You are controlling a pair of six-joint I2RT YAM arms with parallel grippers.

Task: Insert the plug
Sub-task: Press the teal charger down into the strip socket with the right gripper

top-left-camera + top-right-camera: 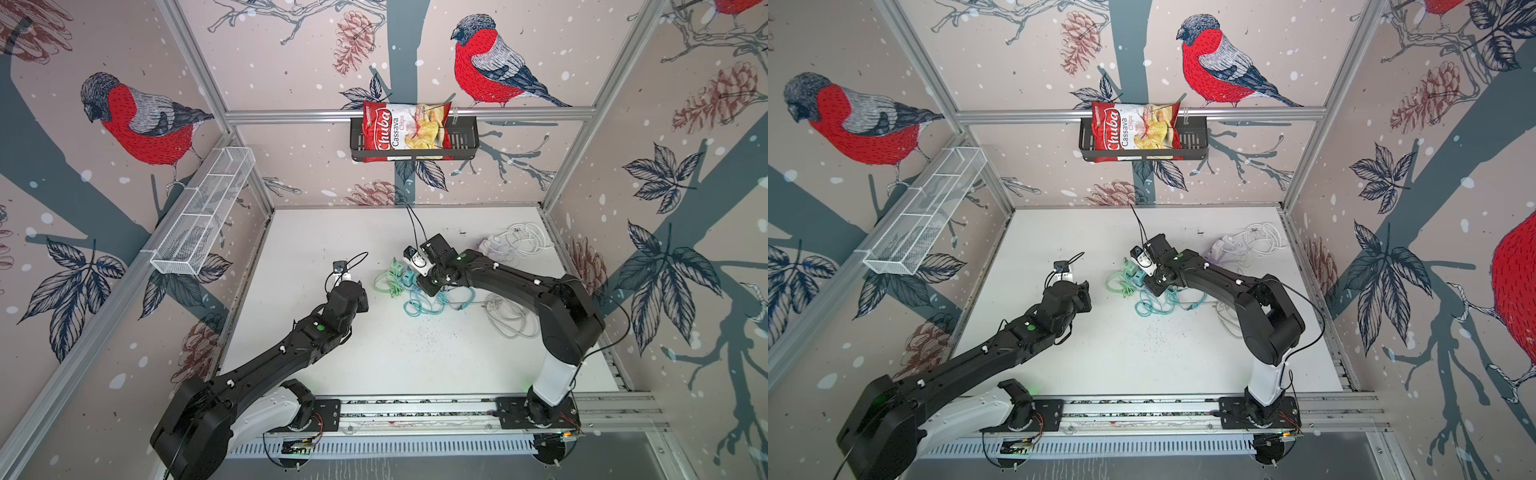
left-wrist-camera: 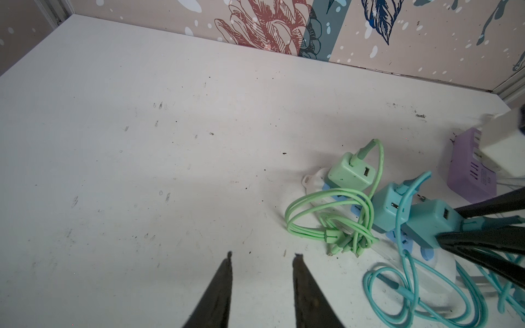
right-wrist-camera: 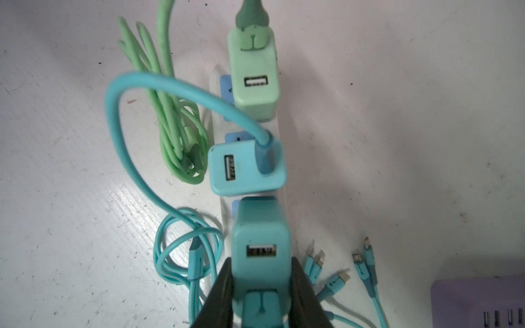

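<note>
— Fingers of the right tool (image 3: 261, 267) show at the bottom of the wrist view, clamped shut on the flat sides of the teal plug (image 3: 260, 227), down by where its cord (image 3: 262, 305) enters. Is it in?
— Can't tell; the prongs are hidden. It sits tilted over the strip (image 3: 279, 127), just ahead of the fingertips, right beside a blue adapter (image 3: 247, 170), with a green adapter (image 3: 254, 79) further out.
— How will it handle?
— Light and rigid, I'd judge. Smooth plastic, so it could pivot between the pads under a push, and the soft cord may tug. Holding the flat sides nearer mid-body should steady it.
— And the left tool (image 2: 263, 254)?
— Fingers parted, nothing between them, above bare surface (image 2: 142, 142); the strip lies well off to one side of it.
</note>
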